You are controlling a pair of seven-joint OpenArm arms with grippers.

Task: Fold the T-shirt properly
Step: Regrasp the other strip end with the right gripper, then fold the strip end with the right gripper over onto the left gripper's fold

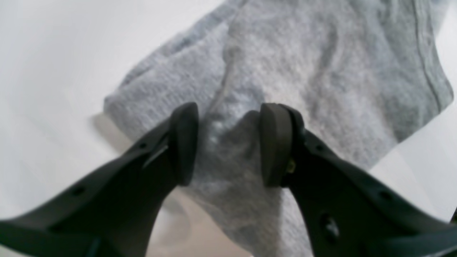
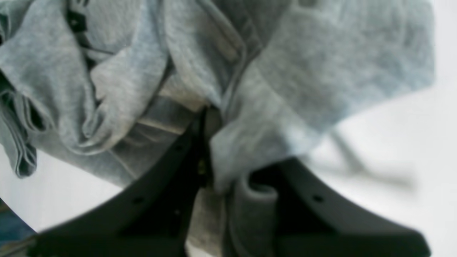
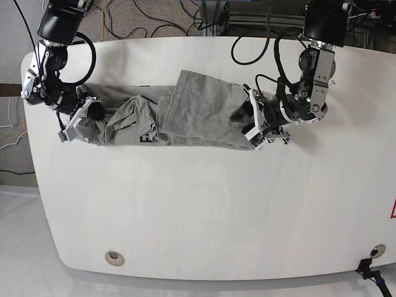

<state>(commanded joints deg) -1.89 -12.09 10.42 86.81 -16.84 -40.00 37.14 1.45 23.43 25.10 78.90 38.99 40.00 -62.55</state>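
T-shirt (image 3: 185, 117) lies bunched across far part of table (image 3: 204, 204), betw. both arms. R gripper (image 2: 210, 150) clamped on its cloth. L gripper (image 1: 228, 142) part open, fabric betw. pads, not pinched.

Left gripper (image 1: 228, 142) gapes apart — right gripper (image 2: 210, 150) clamped tight.

Heather-grey T-shirt (image 3: 198, 114); white table (image 3: 216, 210); black grippers (image 1: 228, 142).

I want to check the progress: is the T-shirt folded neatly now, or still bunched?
Still bunched. The T-shirt lies stretched and crumpled across the table, with creases and one loose flap, not a tidy fold.
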